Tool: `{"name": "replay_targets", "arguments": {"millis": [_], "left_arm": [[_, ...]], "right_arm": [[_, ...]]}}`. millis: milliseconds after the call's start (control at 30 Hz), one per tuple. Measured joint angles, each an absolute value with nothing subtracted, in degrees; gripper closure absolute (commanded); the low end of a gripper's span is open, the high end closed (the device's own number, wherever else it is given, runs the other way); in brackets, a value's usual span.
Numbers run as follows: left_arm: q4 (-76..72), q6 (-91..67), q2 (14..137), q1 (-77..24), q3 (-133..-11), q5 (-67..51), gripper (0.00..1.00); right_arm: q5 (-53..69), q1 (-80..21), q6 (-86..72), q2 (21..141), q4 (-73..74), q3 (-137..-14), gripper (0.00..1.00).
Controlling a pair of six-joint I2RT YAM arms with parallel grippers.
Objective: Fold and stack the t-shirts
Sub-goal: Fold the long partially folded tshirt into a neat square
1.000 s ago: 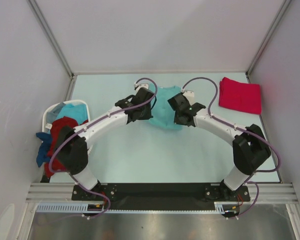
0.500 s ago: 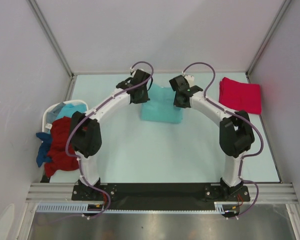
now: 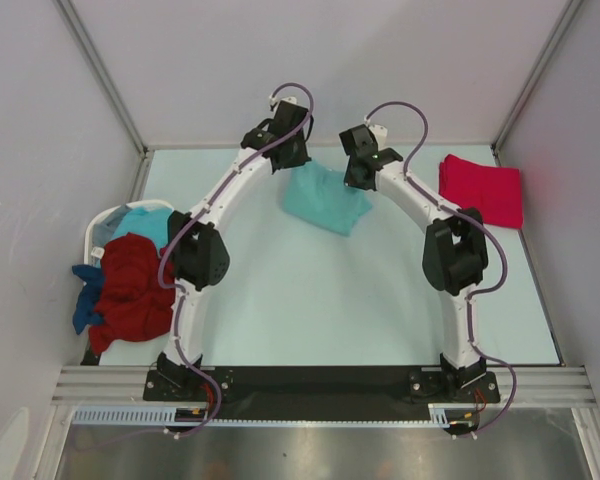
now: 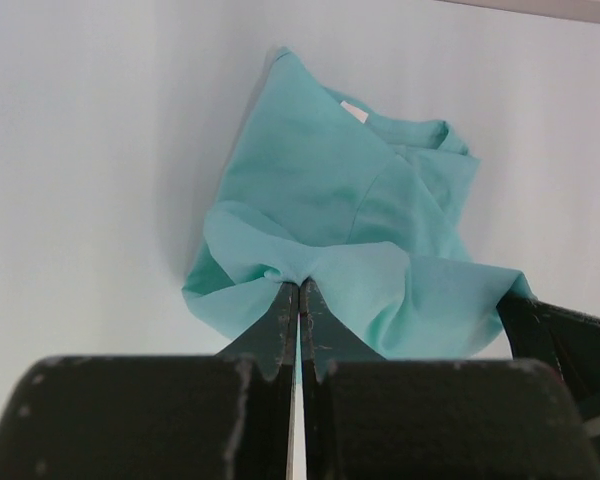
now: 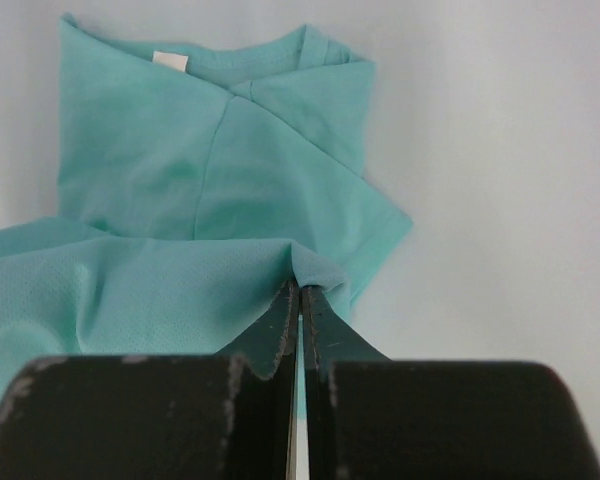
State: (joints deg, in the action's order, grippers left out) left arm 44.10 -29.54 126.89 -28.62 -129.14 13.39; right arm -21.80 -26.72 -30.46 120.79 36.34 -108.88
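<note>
The left gripper (image 4: 298,285) was clenched on a pinch of the teal shirt (image 3: 325,198), its jaws pressed together with only a thin fold of cloth between them. The right gripper (image 5: 300,285) was clamped the same way on another pinch of that shirt's edge. Both sat at the far side of the table (image 3: 310,300). The shirt trailed from them toward the near side and lay partly doubled and skewed. From the wrist cameras, the collar and its white tag lay beyond the pinched cloth.

This looked like a fold in progress, with a held edge being carried over toward the collar end. To do it well, the two grippers should travel level and in step, with the cloth between them drawn gently taut so that no slack bunches in the middle. The held edge should be set down square on the layer beneath. The grippers should go low before letting go, so that the fold does not spring back.

Counted: two grippers and one teal shirt. One pinkish-red shirt (image 3: 480,190) lay folded at the far right, well apart from the teal one. One white basket (image 3: 100,225) stood at the left. With it were one dark red shirt (image 3: 135,290), one blue shirt (image 3: 83,305) hanging over its side and one light blue and one grey-blue shirt (image 3: 145,222) inside. That made six shirts in view, though more might lie hidden in the basket.
</note>
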Motion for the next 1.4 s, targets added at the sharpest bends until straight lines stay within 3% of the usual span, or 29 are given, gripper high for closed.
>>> {"name": "replay_targets", "arguments": {"millis": [600, 1267, 1367, 1400], "left_arm": [[45.5, -27.8, 134.7, -25.6, -136.7, 10.7, 1.0], [40.9, -24.4, 141.1, -21.8, -139.7, 3.9, 1.0], [40.2, -24.4, 142.3, -21.2, -140.2, 2.8, 0.97], [40.0, -24.4, 142.7, -21.1, -140.3, 2.5, 0.92]], "right_arm": [[-20.6, -22.5, -29.4, 126.7, 36.4, -113.8, 1.0], [-18.8, -19.3, -27.3, 140.4, 37.4, -130.4, 1.0], [-17.9, -18.6, -27.3, 142.3, 37.5, -132.2, 1.0], [-17.7, -18.5, -27.3, 142.8, 37.5, -132.8, 1.0]]}}
